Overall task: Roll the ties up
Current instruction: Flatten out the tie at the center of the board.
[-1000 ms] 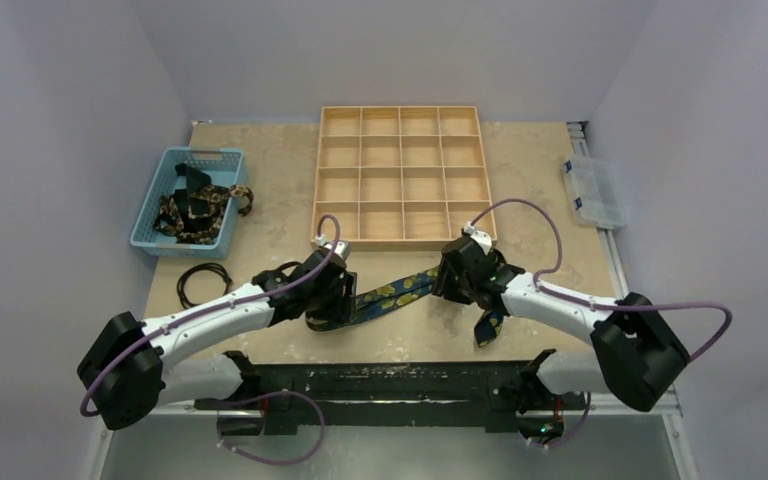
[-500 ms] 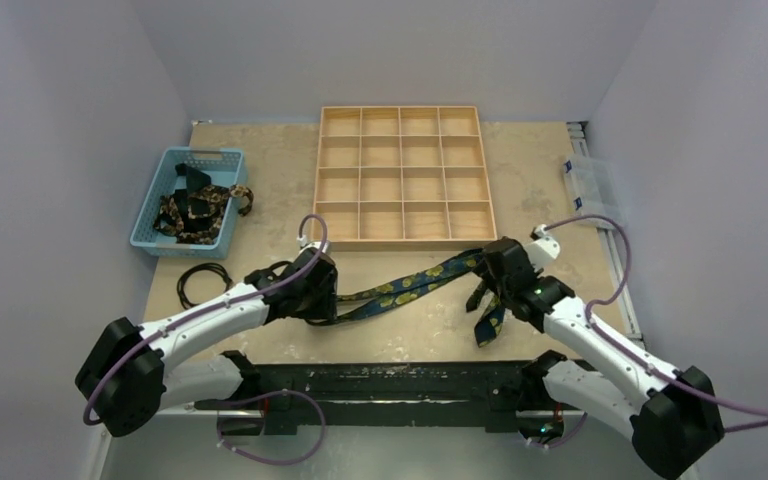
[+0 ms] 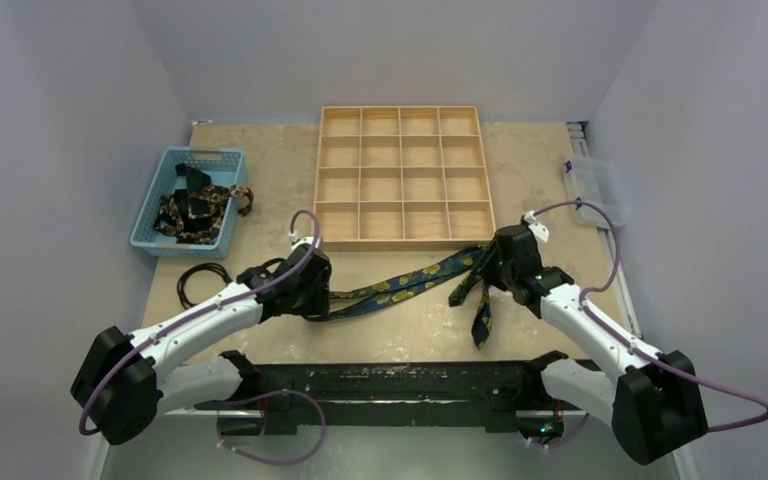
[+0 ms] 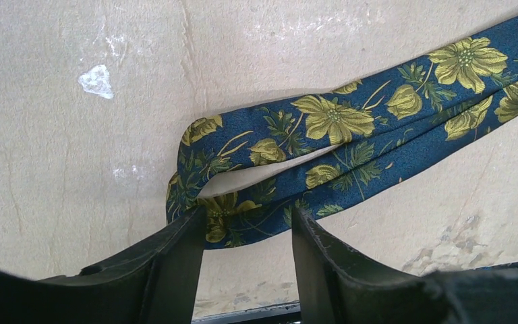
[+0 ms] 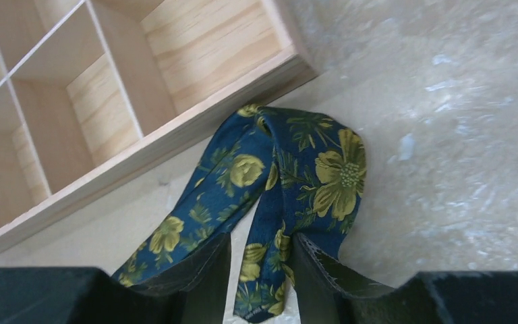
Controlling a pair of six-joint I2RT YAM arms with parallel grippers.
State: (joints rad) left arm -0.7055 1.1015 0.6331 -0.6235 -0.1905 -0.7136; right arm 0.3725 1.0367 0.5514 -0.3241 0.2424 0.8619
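Observation:
One of the ties (image 3: pixel 400 288), dark blue with yellow flowers, lies stretched across the table in front of the wooden tray (image 3: pixel 332 232). Its left end is doubled into a fold (image 4: pixel 189 175) at the tips of my left gripper (image 3: pixel 317 298) (image 4: pixel 248 216), which is open. Its right end folds over (image 5: pixel 317 169) by the tray's corner (image 5: pixel 290 64), and a narrow tail (image 3: pixel 482 325) runs back toward the near edge. My right gripper (image 3: pixel 487 268) (image 5: pixel 262 239) is open astride that tail, its right finger (image 5: pixel 320 270) against the cloth. More ties (image 3: pixel 195 210) sit in a blue basket.
The blue basket (image 3: pixel 160 195) stands at the left. A thin black cable loop (image 3: pixel 203 280) lies just in front of it. A clear plastic box (image 3: pixel 592 188) sits at the right edge. The tray's compartments hold nothing.
My right gripper swung right toward the tray's corner and my left gripper drew slightly left. The tie between them now lies longer and straighter.

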